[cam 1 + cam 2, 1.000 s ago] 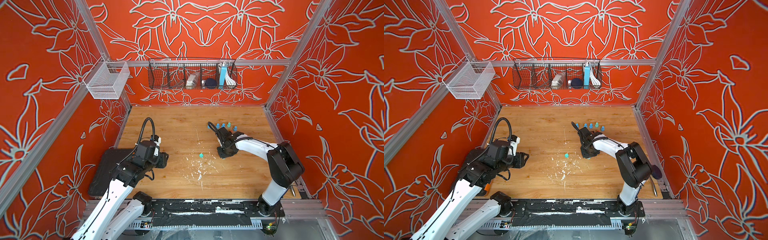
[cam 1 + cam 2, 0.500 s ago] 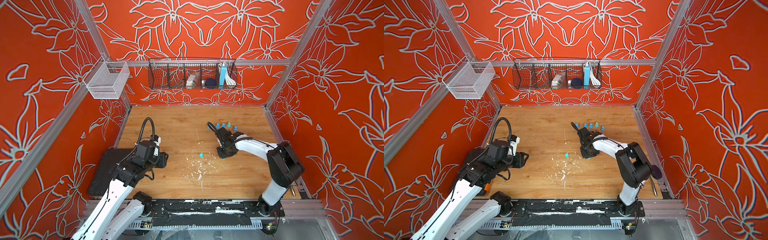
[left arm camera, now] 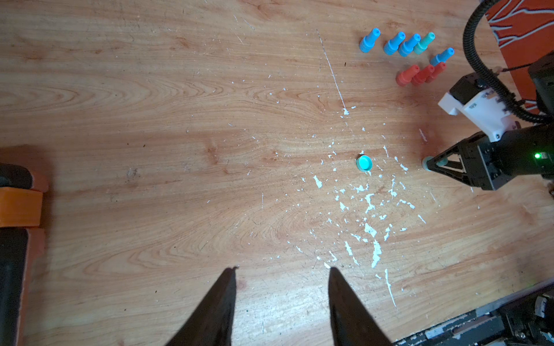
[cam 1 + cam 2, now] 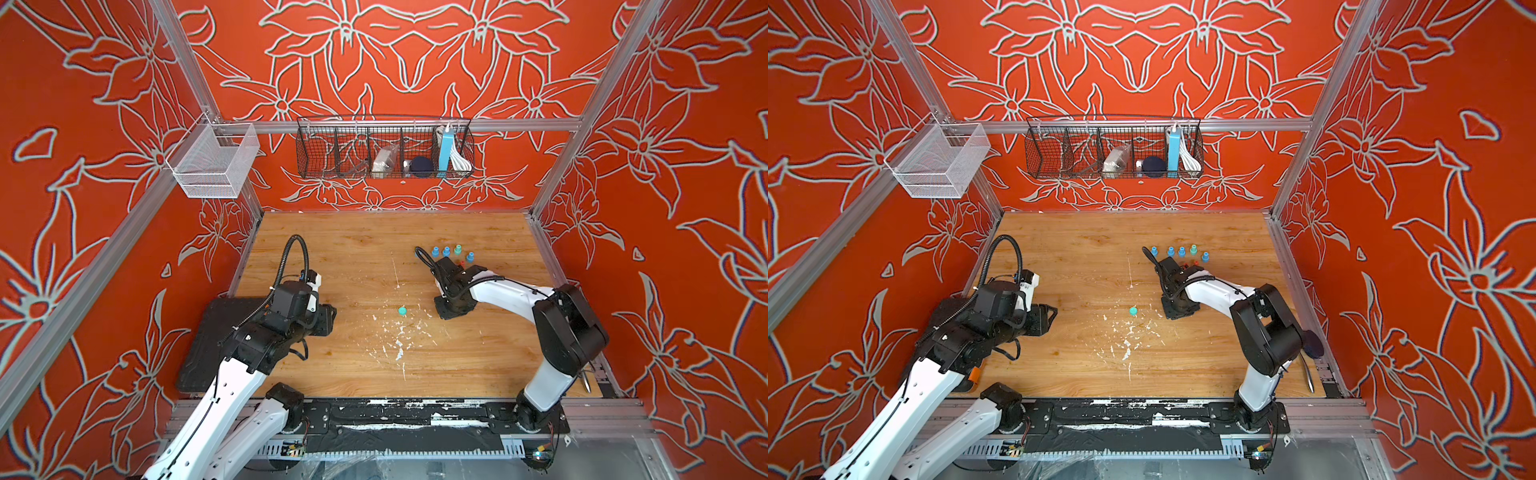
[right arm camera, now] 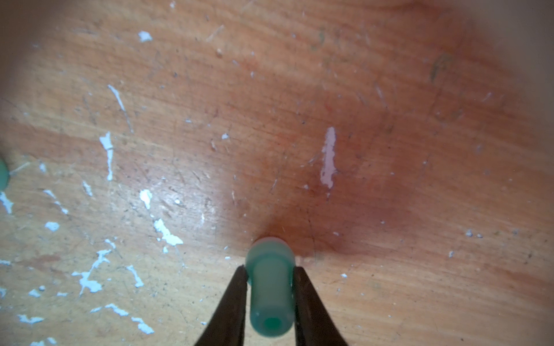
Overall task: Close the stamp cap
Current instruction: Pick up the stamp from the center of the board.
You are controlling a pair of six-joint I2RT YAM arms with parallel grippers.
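A teal stamp (image 5: 269,287) stands on the wooden table (image 4: 353,266), its wide end down on the wood. My right gripper (image 5: 269,271) is shut on the stamp's narrow stem, one finger on each side. The left wrist view shows the same grip, with the stamp (image 3: 425,163) at the tips of the right gripper (image 3: 428,164). The round teal cap (image 4: 402,310) (image 4: 1133,310) (image 3: 364,163) lies alone on the table a short way to the left of the held stamp. My left gripper (image 3: 281,269) (image 4: 330,318) hovers open and empty near the table's left side.
Several blue stamps (image 3: 398,43), one teal stamp (image 3: 424,43) and red stamps (image 3: 418,75) stand in a cluster behind the right gripper. White paint flecks (image 3: 368,206) cover the table's middle. A black pad (image 4: 212,332) lies at the left edge. A wire basket (image 4: 384,147) hangs on the back wall.
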